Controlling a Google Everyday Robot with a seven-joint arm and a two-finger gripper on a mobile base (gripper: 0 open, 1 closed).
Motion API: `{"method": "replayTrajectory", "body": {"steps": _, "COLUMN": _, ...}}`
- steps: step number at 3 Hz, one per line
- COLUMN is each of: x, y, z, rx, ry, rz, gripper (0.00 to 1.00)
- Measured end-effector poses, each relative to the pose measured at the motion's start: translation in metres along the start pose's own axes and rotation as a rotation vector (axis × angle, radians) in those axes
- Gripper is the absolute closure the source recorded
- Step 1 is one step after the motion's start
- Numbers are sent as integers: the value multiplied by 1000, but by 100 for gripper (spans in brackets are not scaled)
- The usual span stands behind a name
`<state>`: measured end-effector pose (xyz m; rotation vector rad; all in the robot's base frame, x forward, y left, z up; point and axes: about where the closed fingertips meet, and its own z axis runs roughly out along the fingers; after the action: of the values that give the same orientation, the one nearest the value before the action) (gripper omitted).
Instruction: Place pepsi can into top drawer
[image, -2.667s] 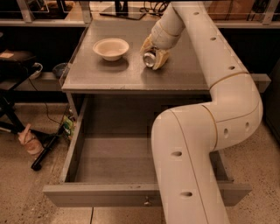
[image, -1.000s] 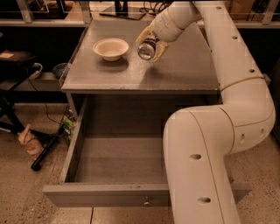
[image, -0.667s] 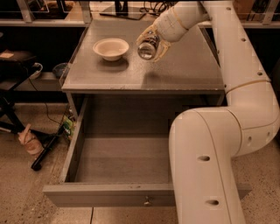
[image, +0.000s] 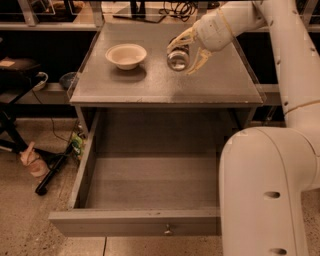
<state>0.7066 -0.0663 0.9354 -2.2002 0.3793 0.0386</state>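
Observation:
The pepsi can (image: 178, 58) hangs tilted above the grey tabletop (image: 165, 82), its silver end facing me. My gripper (image: 187, 51) is shut on it, one pale finger (image: 178, 38) over its top and the other finger (image: 201, 60) at its right side. The can is lifted clear of the surface, right of the white bowl (image: 126, 55). Below the table, the top drawer (image: 145, 187) is pulled fully out, its inside bare, with a small round knob (image: 167, 230) on the front panel.
My white arm (image: 265, 190) fills the right side and covers the drawer's right part. Cables and a dark flat item (image: 145, 14) lie at the table's back edge. A chair base (image: 15, 135) and clutter (image: 45, 170) sit on the floor at left.
The gripper has lifted the can off the tabletop and carried it a little to the right; the arm has swung further right.

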Motion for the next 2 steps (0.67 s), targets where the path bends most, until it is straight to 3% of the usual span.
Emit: {"method": "replayTrajectory", "body": {"steps": 2, "x": 8, "y": -10, "z": 7, "rx": 11, "ry": 37, "rz": 2, "gripper": 100}}
